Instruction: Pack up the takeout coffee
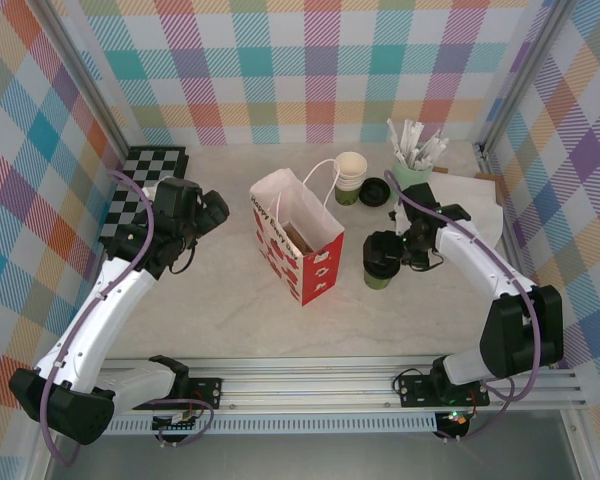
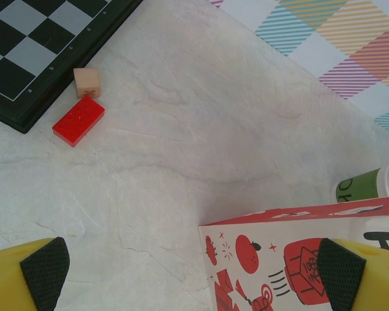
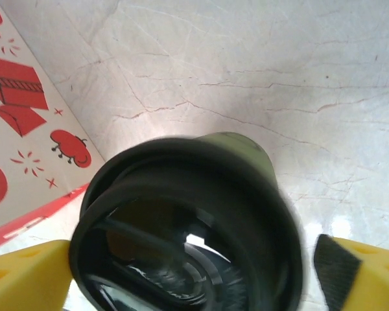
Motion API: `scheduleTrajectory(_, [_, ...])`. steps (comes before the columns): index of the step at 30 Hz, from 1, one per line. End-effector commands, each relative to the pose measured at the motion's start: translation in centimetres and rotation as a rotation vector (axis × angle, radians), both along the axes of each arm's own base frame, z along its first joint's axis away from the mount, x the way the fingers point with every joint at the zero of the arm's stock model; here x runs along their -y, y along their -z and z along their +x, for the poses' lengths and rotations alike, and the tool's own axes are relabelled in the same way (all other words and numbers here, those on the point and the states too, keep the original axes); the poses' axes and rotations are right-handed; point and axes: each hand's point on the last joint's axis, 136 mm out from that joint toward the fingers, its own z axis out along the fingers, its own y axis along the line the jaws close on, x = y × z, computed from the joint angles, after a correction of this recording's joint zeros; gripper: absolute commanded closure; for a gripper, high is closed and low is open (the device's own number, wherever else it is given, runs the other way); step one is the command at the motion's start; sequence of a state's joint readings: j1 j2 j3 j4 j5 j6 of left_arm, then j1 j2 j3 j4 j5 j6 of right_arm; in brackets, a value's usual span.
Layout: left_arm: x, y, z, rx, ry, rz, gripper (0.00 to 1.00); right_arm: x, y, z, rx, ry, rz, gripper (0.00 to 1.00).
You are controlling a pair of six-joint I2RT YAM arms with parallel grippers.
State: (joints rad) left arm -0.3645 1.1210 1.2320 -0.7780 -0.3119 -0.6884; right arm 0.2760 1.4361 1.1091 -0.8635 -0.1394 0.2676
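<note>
We see the green cup, black-lidded and upright; the right end effector straddles it, wide; the left end effector gapes too.

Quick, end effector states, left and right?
Left end effector: open, empty.
Right end effector: open, straddling the takeout coffee, not clamped.

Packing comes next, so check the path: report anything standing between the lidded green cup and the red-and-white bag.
Nothing visible does. Only bare table lies between the takeout coffee and the bag, which stands upright with its top open.
</note>
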Motion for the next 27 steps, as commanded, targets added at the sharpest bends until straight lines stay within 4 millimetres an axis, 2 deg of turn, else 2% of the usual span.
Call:
scheduleTrajectory(1, [-0.4,-0.2,0.0,0.016,-0.015,-0.013,0.00,0.5,-1.0,-0.4,0.004,-0.024,-0.051,0.00])
scheduleTrajectory(5, [-0.5,-0.1,0.0,0.016,-0.018,-0.011,0.00,1.1,-0.9,-0.8,-0.021,-0.073,-0.150,0.00])
scheduleTrajectory(11, [-0.5,0.1,0.0,0.007,-0.020,-0.005,0.00,0.4,-0.5,-0.9,-0.042,-0.153,-0.231,0.00])
scheduleTrajectory(27, [-0.7,0.6,0.1,-0.014,-0.022,0.016,0.00,-0.5,0.1,-0.8,-0.087,-0.202,-0.245,0.00])
